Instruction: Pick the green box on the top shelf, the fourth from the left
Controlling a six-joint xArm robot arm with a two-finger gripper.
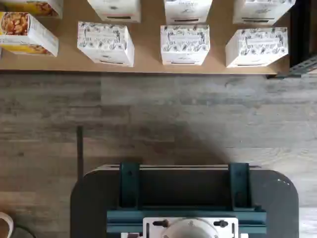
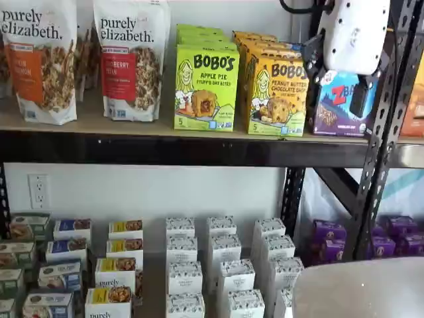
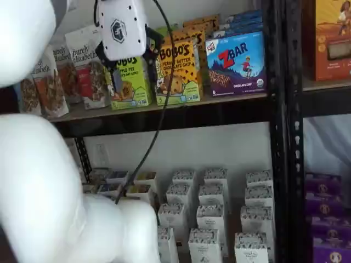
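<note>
The green box (image 2: 206,86) is a lime-green Bobo's Apple Pie carton standing upright on the top shelf (image 2: 165,150), with more green cartons behind it. It also shows in a shelf view (image 3: 131,83), its upper part hidden by my gripper (image 3: 118,79). The gripper (image 2: 360,94) hangs in front of the shelf at box height, apart from the box. In the other shelf view it lies off to the right, before a blue box. Its white body and black fingers show, but no plain gap, so I cannot tell its state. The wrist view shows neither the green box nor the fingers.
A yellow Bobo's box (image 2: 277,96) stands right of the green one, then a blue Z Bar box (image 2: 334,109). Purely Elizabeth bags (image 2: 132,59) stand to its left. Small white boxes (image 1: 184,44) fill the lower shelf. A black upright (image 2: 377,139) and my white arm (image 3: 49,192) are close.
</note>
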